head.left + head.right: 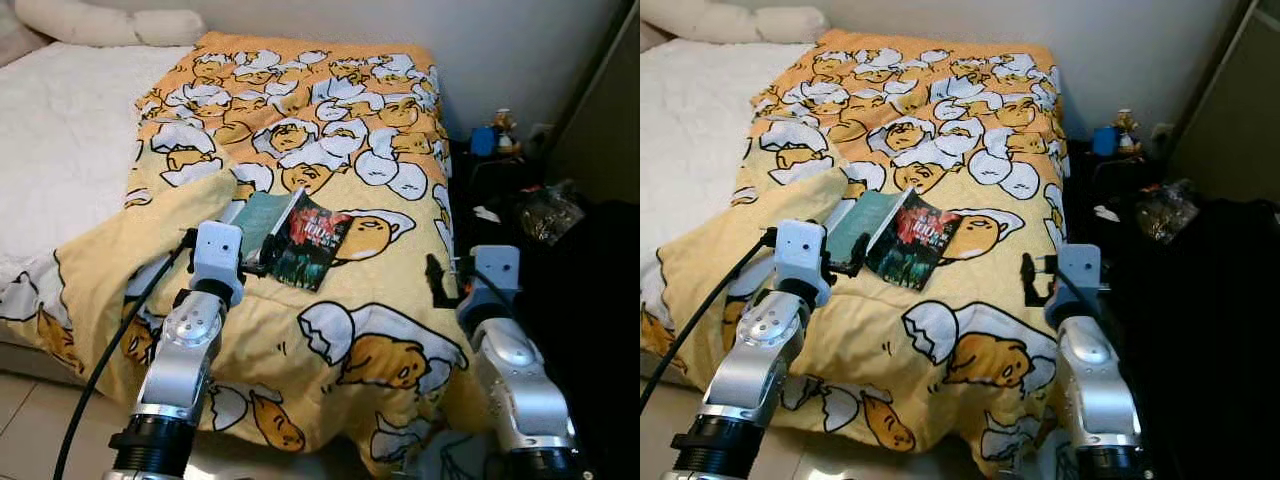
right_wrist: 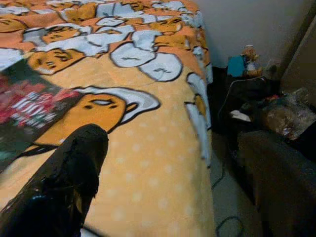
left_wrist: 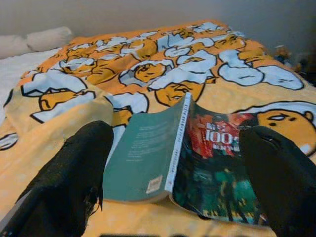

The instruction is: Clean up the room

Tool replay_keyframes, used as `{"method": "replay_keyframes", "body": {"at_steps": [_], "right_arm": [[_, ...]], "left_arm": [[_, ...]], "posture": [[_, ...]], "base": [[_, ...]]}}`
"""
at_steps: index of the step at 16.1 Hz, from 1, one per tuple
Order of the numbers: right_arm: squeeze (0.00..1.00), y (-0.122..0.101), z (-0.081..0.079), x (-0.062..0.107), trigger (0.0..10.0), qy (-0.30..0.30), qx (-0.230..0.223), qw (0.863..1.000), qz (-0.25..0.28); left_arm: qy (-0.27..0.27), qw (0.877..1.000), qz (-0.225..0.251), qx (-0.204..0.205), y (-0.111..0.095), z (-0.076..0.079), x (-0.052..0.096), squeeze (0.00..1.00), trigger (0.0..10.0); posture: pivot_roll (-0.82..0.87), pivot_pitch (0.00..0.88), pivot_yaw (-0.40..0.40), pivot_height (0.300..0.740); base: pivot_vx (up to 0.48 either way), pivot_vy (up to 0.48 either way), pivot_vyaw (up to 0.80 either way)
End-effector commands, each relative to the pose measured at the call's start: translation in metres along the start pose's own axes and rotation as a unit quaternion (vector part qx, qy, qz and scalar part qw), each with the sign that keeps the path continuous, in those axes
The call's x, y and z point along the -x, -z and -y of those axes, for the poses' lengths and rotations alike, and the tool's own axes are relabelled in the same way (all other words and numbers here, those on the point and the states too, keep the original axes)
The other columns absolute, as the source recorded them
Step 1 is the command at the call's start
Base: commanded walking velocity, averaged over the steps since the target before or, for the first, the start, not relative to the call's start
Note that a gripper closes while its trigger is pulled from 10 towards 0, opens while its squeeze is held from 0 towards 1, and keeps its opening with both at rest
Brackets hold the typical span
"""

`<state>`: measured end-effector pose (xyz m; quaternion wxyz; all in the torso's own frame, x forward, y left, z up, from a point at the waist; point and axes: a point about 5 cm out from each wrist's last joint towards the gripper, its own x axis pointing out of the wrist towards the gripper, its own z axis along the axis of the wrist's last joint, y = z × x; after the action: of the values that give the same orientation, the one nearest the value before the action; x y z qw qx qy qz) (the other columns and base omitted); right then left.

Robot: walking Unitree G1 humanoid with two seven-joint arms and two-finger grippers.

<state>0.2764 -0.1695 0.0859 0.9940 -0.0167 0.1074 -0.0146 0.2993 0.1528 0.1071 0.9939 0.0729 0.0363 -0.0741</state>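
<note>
Centre frame, on the blanket (image 1: 330, 160): book (image 1: 296, 238) tented face down; left gripper (image 3: 182, 173) spread wide around it; right gripper (image 2: 173, 173) spread, idle; risks creasing pages, snagging cloth.

Both head eyes look forward and down over the bed (image 1: 60, 130). Each wrist camera looks low along its own fingers, close over the blanket (image 3: 232, 94); both share the book (image 3: 197, 158)

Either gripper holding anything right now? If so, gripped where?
Nothing held. The left gripper is open, fingers either side of the book lying spine-up on the blanket, not clamped. The right gripper is open over the bed edge.
</note>
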Motion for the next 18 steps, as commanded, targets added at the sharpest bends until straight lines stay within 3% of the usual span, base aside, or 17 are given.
{"method": "replay_keyframes", "body": {"at_steps": [1,18], "right_arm": [[0.0,-0.0016,-0.0054,0.0014,10.0,-0.008,0.0,1.0,0.002],[0.0,-0.0001,-0.0103,0.004,10.0,-0.027,0.002,1.0,-0.008]], "left_arm": [[-0.001,1.0,0.002,0.0,-0.0019,-0.0062,0.0006,0.18,10.0],[0.016,1.0,-0.006,-0.018,-0.0008,-0.0122,-0.0009,0.17,10.0]], "posture": [[-0.09,0.0,0.042,0.74],[-0.09,0.0,0.044,0.74]], "base": [[0.319,0.0,0.0],[0.338,0.0,-0.05]]}}
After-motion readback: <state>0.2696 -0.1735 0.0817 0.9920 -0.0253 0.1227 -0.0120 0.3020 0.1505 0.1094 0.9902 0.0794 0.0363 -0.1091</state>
